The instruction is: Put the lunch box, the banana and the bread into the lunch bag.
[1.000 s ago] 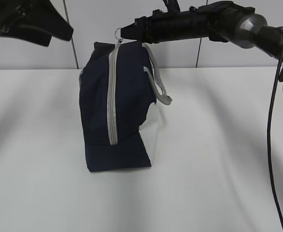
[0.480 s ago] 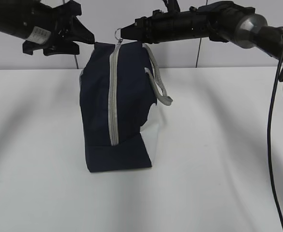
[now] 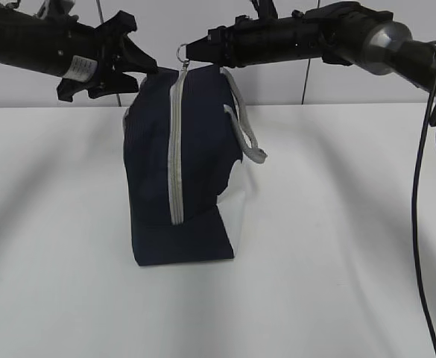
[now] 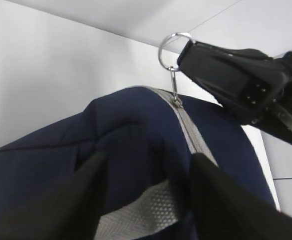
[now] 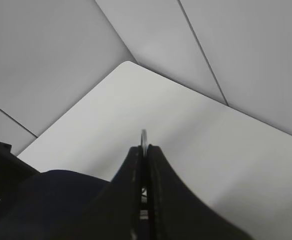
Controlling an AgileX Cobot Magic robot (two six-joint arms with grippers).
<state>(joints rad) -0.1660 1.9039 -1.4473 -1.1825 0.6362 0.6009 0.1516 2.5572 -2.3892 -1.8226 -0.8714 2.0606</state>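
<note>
1. Two claws meet at the top of the lunch bag (image 3: 179, 156), which stands upright on the white surface (image 3: 329, 246), left of centre in the exterior view
2. The bag shows its navy face with the grey zipper (image 3: 176, 149) running from the top edge down to just above the folded base; the zipper looks closed along that whole run
3. A white side panel (image 3: 234, 201) faces right, and a grey handle (image 3: 244, 127) loops out over it
4. The right claw (image 3: 193, 49) reaches in from the right at the bag's top and is clenched on the ring pull (image 3: 182, 51); its wrist view shows the two fingers pressed together with the thin ring (image 5: 144, 137) edge-on between them
5. In the left wrist view the ring pull (image 4: 174, 46) hangs from that claw's tip, and a short link joins it to the slider at the top end of the zipper
6. The left claw (image 3: 132, 66) comes in from the upper left, fingers spread, at the bag's top left corner
7. Its wrist view shows the blurred fingers (image 4: 220, 200) straddling the navy fabric and a strip of grey webbing (image 4: 141, 220); whether they actually press the cloth I cannot tell
</note>
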